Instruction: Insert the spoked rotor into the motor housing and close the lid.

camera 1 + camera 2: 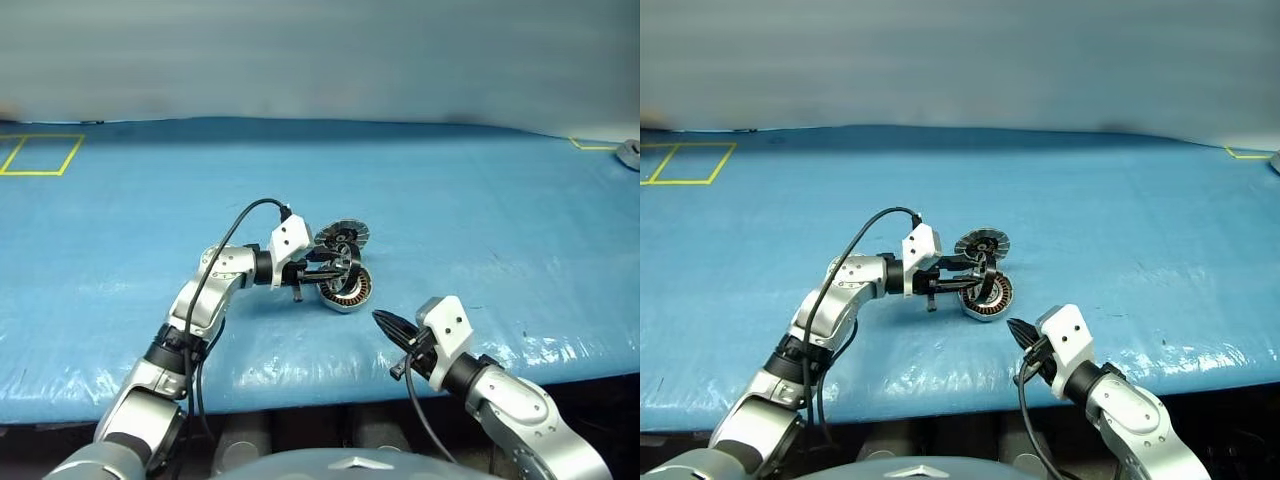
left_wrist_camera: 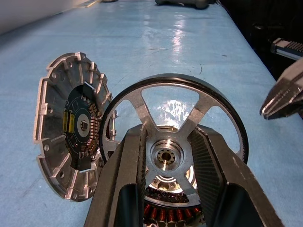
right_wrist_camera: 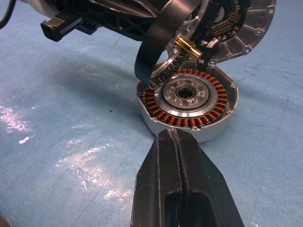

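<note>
My left gripper [image 1: 343, 268] is shut on the spoked rotor [image 2: 165, 156], a silver wheel with a dark rim, held on edge. One finger [image 2: 125, 179] presses on each side of its hub. The rotor hangs just above the motor housing [image 3: 189, 101], a round silver cup with copper windings that lies open on the table [image 1: 500, 220]. Just beyond them the grey ribbed lid [image 2: 71, 127] stands tilted, its inner face toward the rotor. My right gripper [image 3: 173, 135] is shut and empty, low over the table on the near side of the housing [image 1: 346, 292].
A blue sheet covers the table. A yellow tape square [image 1: 40, 155] marks the far left corner. A grey object [image 1: 630, 152] sits at the far right edge. The table's front edge runs just behind my right gripper [image 1: 385, 322].
</note>
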You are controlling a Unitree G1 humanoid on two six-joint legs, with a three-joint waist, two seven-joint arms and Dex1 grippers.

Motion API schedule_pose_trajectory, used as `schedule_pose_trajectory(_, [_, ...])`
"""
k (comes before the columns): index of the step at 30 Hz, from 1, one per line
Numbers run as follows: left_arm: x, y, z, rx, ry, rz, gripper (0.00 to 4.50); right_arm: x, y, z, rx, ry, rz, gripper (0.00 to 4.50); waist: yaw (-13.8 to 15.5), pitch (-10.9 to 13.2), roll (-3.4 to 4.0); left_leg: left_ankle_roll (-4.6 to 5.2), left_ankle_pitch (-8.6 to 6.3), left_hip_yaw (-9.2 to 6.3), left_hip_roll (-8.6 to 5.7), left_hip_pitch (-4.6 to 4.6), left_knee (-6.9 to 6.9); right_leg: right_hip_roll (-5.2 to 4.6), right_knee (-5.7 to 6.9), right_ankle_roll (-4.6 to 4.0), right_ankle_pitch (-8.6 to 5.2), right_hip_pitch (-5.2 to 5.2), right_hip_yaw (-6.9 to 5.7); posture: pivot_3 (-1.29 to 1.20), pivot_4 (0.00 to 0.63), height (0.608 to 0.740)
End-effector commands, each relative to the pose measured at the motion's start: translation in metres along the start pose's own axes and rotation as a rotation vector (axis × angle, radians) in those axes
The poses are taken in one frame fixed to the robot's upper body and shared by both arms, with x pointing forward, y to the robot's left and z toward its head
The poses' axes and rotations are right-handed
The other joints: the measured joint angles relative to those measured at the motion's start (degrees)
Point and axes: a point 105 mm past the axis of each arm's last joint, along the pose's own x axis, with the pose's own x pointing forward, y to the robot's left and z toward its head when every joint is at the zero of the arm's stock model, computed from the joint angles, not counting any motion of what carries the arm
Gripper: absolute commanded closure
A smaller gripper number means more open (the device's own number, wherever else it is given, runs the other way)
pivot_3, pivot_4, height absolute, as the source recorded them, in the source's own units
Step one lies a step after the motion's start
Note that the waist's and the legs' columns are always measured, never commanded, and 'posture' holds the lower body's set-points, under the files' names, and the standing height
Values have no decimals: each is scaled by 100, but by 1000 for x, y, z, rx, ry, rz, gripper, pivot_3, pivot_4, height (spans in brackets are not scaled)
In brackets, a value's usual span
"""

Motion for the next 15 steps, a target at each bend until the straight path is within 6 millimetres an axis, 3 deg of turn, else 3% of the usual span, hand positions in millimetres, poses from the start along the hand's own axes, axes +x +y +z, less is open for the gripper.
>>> schedule_pose_trajectory(1, [0,5,4,78,53,3,3148,0,0,6,-17,-31,-21,4500,-3,0,0,0,0,1,0,0,0,0,-1,0,0,0,1,0,150,740])
schedule_pose_trajectory(15, [9,0,-6,288,262,-110,3148,5,-2,1,-22,-22,-65,4500,4,0,2,-1,1,-3,0,3,2,6,-6,11,-7,7,7,0,150,740])
